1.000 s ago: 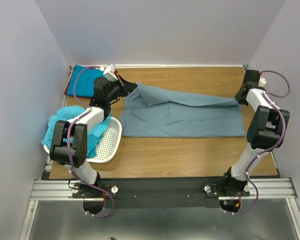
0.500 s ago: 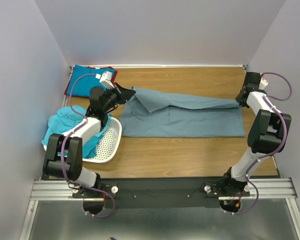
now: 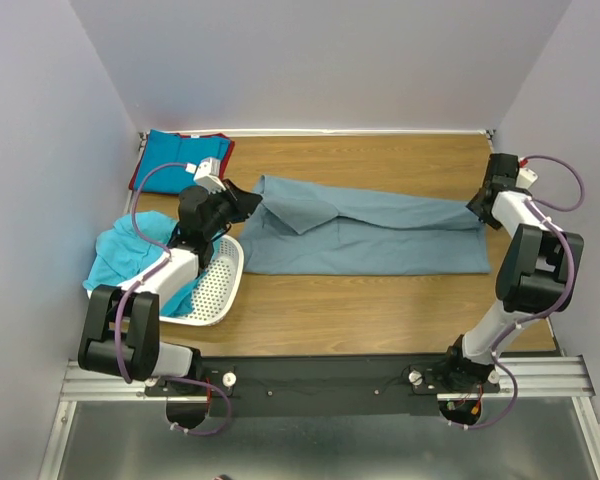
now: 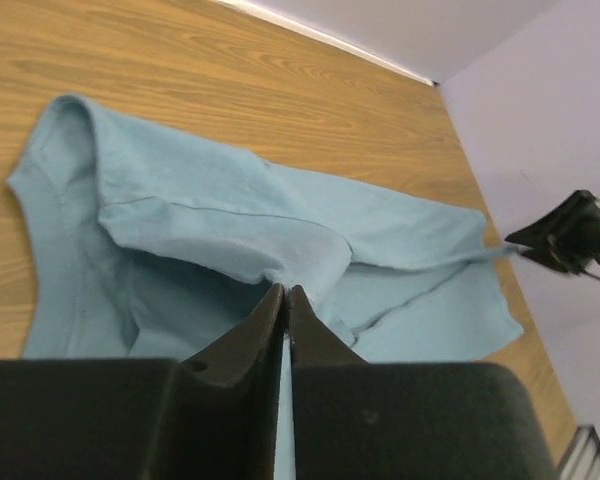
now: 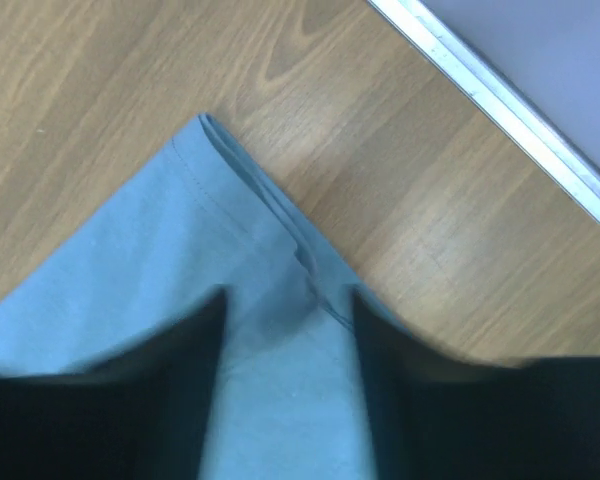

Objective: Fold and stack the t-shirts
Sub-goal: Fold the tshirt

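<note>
While two arms are reaching across a wooden surface point(image 3: 380, 300), a large dusty grey-blue t-shirt point(image 3: 380, 240) is lying stretched lengthwise along its middle. The shirt is partly folded, with an upper layer doubled over along the far side and a flap turned across near the collar end. The left end effector point(image 3: 252, 197) is sitting at the shirt's left, collar end. Its jaws are drawn almost together, with only a thin slit showing between them in the left wrist view. Whether cloth is pinched in that slit cannot be told. The right end effector point(image 3: 477, 206) is sitting at the opposite end, at the shirt's far right corner. Its fingers point(image 5: 100, 400) are standing moderately apart, above the shirt's edge, with the hemmed corner lying flat on the wood beyond their tips. A white perforated basket point(image 3: 225, 285) is resting by the surface's left edge, just beside the shirt's near left corner. A bright turquoise t-shirt point(image 3: 120, 250) is bunching inside the basket and spilling over its far rim. A bright blue t-shirt point(image 3: 175, 160) is lying flat in the far left corner, apart from the grey-blue one, with red cloth point(image 3: 133, 182) showing along its edges. The left arm is passing above the basket.
</note>
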`<state>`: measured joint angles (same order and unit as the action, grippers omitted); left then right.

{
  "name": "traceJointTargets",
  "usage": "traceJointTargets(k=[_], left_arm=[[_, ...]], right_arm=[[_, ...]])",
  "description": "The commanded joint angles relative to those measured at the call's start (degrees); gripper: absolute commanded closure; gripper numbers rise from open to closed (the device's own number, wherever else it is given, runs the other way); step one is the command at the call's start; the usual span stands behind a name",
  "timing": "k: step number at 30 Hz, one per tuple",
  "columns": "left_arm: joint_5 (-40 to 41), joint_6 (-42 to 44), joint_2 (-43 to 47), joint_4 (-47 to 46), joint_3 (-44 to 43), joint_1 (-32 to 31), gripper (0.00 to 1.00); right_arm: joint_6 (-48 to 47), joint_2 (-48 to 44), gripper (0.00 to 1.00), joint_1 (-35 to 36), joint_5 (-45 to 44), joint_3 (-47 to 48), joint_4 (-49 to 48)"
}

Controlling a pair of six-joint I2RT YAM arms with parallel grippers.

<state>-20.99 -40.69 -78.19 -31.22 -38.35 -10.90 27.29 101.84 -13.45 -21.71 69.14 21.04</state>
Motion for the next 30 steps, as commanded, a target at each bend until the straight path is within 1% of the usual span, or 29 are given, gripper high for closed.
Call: traceJointTargets(k=[1,3,4,5,8,9,10,13,14,15,18,22,27,30], left_arm=[[9.5,6.3,-0.5,5.8,-0.9,-0.2,0.76],[10.8,8.5,-1.2,8.1,-1.7,-0.1,0.68],[12.3,9.2,-1.7,8.8,-2.4,-0.2,0.61],[12.8,9.9,-1.9,10.0,-2.9,-0.2,0.58],[13.8,11.4,-2.3,11.1,-4.0,-0.4,0.56],[14.2,12.0,-2.3,11.3,-4.5,-0.9,0.56],[14.4,12.3,-2.4,11.3,-4.8,-1.3,0.55],[15.3,13.6,-3.3,11.3,-6.1,-4.0,0.55],[15.4,13.8,-3.7,11.4,-6.6,-4.7,0.55],[15.3,13.9,-4.2,11.3,-7.3,-6.1,0.55],[14.6,13.0,-6.8,10.6,-8.1,-7.5,0.53],[14.3,12.5,-8.8,9.3,-8.7,-9.4,0.53],[13.5,12.5,-10.7,8.7,-9.5,-11.0,0.53],[13.4,12.6,-10.8,8.7,-9.7,-12.2,0.53]], right_arm=[[1.4,-4.4,0.29,-0.2,-2.3,-1.5,-0.3],[1.2,-6.9,0.27,0.3,-1.6,-2.9,-0.5],[1.1,-7.8,0.27,0.8,-1.4,-3.4,-0.6],[0.8,-8.8,0.27,2.1,-1.2,-4.9,-0.9],[1.0,-13.1,0.27,4.3,2.4,-7.6,-2.8],[1.4,-15.3,0.27,6.2,4.9,-10.0,-4.6],[1.7,-16.2,0.27,9.0,5.6,-11.1,-5.4],[2.3,-17.6,0.26,13.3,8.2,-14.4,-8.6],[3.2,-16.9,0.26,16.1,10.4,-14.7,-9.1],[3.6,-16.3,0.26,17.1,11.3,-15.0,-9.8],[4.5,-12.1,0.26,19.4,12.8,-15.2,-10.6],[4.6,-6.8,0.25,19.7,12.7,-15.0,-11.0],[4.9,-3.6,0.24,19.6,10.3,-15.3,-11.0],[5.2,-2.2,0.23,17.9,11.3,-15.6,-10.8]])
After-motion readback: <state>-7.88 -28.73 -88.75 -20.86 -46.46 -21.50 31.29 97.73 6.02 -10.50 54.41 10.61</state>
